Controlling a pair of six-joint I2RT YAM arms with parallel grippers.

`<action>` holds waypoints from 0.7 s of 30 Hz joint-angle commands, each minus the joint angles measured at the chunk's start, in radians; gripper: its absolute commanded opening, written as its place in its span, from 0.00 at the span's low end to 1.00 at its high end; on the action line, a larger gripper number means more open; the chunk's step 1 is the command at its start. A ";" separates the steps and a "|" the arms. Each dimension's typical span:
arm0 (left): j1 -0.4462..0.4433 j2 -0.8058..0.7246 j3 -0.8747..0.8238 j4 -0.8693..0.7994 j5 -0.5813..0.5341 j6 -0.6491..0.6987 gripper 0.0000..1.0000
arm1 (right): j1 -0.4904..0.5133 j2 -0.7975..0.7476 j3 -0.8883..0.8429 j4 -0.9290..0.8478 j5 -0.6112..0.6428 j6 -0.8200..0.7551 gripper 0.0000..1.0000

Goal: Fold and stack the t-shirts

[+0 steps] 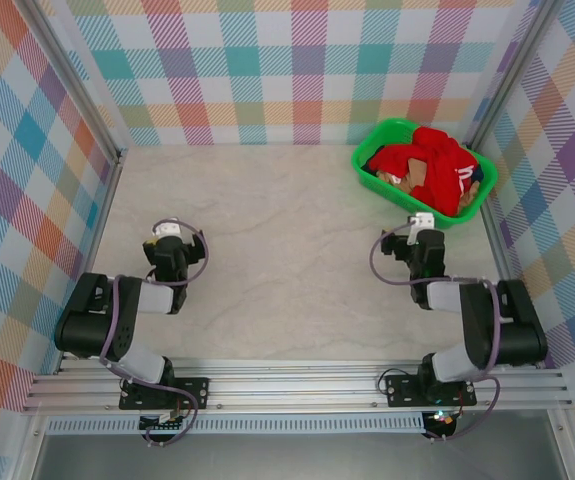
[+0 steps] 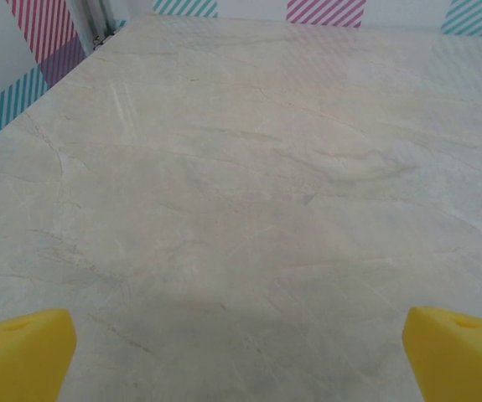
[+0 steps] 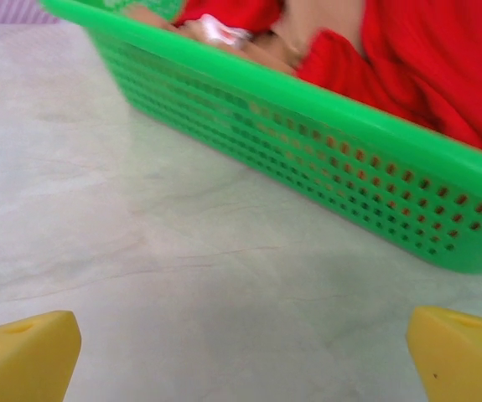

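Observation:
The t-shirts lie crumpled in a green plastic basket [image 1: 369, 170] at the back right. A bright red one [image 1: 437, 158] is on top, with tan cloth [image 1: 410, 180] showing beneath it. In the right wrist view the red shirt [image 3: 429, 59], tan cloth [image 3: 320, 21] and a small white label [image 3: 220, 32] show over the basket's perforated wall [image 3: 308, 142]. My right gripper [image 1: 422, 220] [image 3: 241, 360] is open just in front of the basket, with nothing between its yellow fingertips [image 3: 23, 356]. My left gripper [image 1: 169, 230] [image 2: 241, 360] is open over bare table, far left of the basket.
The pale marbled table [image 1: 287, 250] is enclosed by plaid walls [image 1: 267, 70] on three sides, with metal posts in the back corners. The arms' mounting rail [image 1: 297, 385] runs along the near edge.

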 commanded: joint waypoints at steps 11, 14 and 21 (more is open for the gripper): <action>0.095 -0.170 0.736 -1.262 0.123 -0.617 1.00 | -0.011 0.033 0.923 -1.309 -0.112 0.531 0.91; 0.047 -0.150 0.800 -1.219 0.282 -0.596 0.99 | -0.111 0.168 1.088 -1.379 -0.143 0.526 0.88; -0.065 -0.121 0.961 -1.256 0.546 -0.563 0.92 | -0.303 0.481 1.366 -1.340 -0.307 0.536 0.86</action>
